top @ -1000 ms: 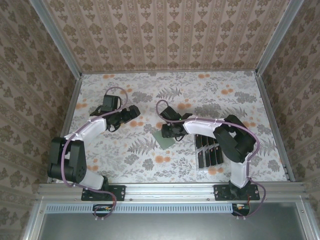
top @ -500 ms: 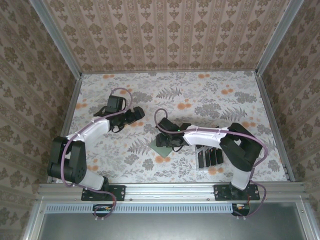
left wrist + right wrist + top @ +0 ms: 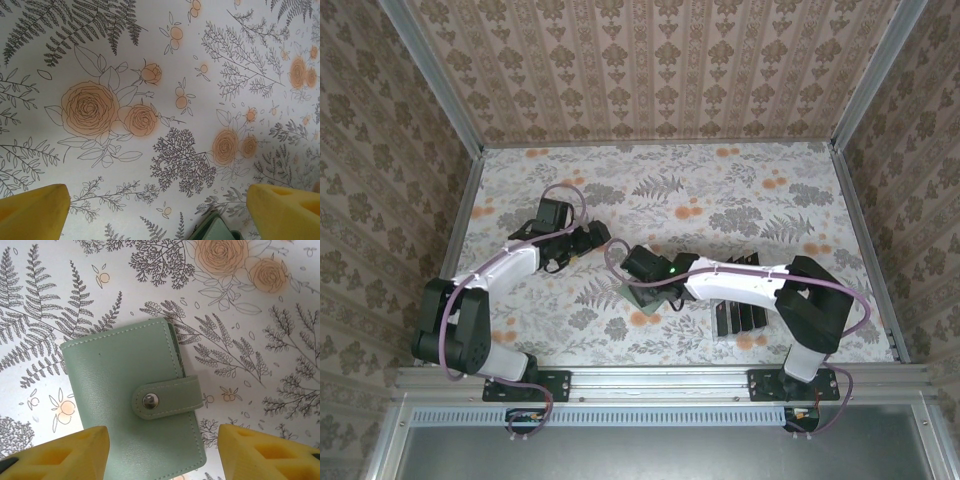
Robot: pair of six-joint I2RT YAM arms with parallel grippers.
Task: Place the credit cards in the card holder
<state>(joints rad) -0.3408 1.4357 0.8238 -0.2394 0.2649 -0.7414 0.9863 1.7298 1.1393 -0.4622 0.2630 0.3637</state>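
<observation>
The card holder (image 3: pixel 132 390) is a sage-green wallet lying flat on the floral table, closed with its snap strap fastened. My right gripper (image 3: pixel 160 455) hangs just above it, open, its yellow fingertips (image 3: pixel 65 455) spread on either side of the wallet's near end. From above, the card holder (image 3: pixel 641 298) peeks out under the right gripper (image 3: pixel 638 282). Open as well, my left gripper (image 3: pixel 604 237) sits a little to the upper left, over bare table. A corner of the card holder (image 3: pixel 216 231) shows at the bottom of the left wrist view. Several black credit cards (image 3: pixel 738 314) stand to the right.
The cards stand in a clear slotted rack (image 3: pixel 723 336) close under the right arm's forearm. Patterned walls with metal rails (image 3: pixel 655 143) enclose the table on three sides. The far half of the floral table (image 3: pixel 740 190) has room.
The right gripper has risen and turned, and its jaws have spread wider. The left gripper has moved right, toward the wallet.
</observation>
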